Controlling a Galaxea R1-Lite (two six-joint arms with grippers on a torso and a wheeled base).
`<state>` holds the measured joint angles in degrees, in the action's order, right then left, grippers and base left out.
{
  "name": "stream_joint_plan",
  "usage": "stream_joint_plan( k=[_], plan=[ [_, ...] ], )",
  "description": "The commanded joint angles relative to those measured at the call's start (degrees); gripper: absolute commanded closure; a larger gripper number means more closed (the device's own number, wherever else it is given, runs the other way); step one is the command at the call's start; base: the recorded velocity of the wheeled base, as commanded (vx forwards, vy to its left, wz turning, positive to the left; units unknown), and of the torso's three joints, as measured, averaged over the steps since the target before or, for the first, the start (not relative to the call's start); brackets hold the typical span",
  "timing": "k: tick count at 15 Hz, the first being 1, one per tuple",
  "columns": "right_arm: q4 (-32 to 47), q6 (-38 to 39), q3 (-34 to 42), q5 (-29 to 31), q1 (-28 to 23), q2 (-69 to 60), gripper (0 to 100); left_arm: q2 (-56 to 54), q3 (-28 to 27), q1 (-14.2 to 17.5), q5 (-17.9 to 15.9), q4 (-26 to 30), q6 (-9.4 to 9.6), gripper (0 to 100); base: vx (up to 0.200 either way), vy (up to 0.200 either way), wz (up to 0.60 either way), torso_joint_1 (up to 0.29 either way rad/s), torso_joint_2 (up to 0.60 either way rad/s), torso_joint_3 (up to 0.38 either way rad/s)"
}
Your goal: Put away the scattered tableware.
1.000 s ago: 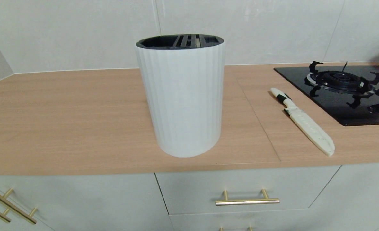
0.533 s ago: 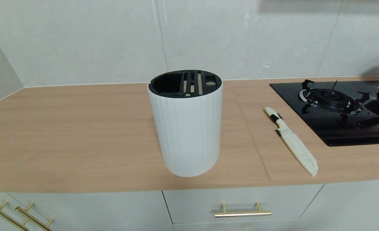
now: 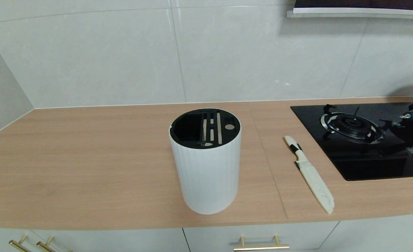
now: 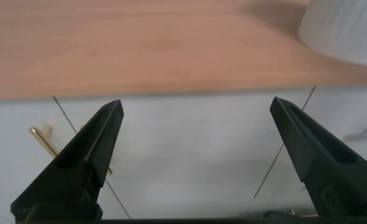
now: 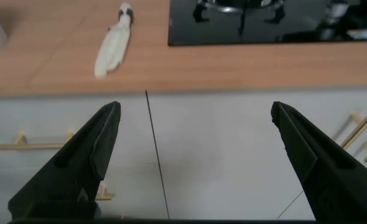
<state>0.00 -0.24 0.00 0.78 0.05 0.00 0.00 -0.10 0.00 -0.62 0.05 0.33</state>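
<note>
**Camera climbs, knife waits to be stowed**

Up goes the head camera: the whole picture has slid downward over the last second. That is the camera moving, and nothing on the counter (image 3: 87, 168) has shifted.

Far left, the left tool (image 4: 195, 104) hangs low in front of the cabinet fronts, below the counter's front edge. Its fingers are spread wide and it holds nothing.

In the middle, the white ribbed holder (image 3: 206, 168) stands upright near the front edge, and its black slotted top now faces us.

To its right and well apart lies the knife (image 3: 309, 175), flat on the counter between the holder and the black hob (image 3: 360, 140). Its handle points toward the wall and its blade tip toward the front edge.

Furthest right, the right tool (image 5: 195, 106) also sits below the counter edge, fully spread and empty.

My call is that the reach for the knife has yet to begin, and the right arm is the nearer one. It should come down over the handle, not the blade, and close across its narrow width. The blade can then be tipped point-down into one of the long slots.

The head view gives the slot layout on top of the holder. The right wrist view gives the knife (image 5: 114, 43) from the front, tip nearest. The left wrist view catches the holder's base (image 4: 345, 31) by the counter edge.
</note>
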Motion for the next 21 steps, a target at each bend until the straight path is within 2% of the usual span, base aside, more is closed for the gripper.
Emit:
stream_joint_plan(
  k=[1,14,21],
  plan=[
    [0.0,-0.02,0.0,0.01,0.04,0.09,0,0.09,0.01,0.0,0.01,-0.05,0.02,0,0.0,0.0,0.0,0.276,-0.54,-0.266],
    [0.0,-0.02,0.0,0.01,0.13,0.09,0,0.09,0.01,0.0,0.01,0.04,0.02,0,0.0,0.0,0.0,0.267,-0.52,-0.262],
    [0.0,-0.11,0.0,0.01,0.04,0.09,0,0.09,0.01,0.0,0.01,-0.05,0.02,0,0.0,0.0,0.0,0.019,-0.04,-0.019]
  ],
)
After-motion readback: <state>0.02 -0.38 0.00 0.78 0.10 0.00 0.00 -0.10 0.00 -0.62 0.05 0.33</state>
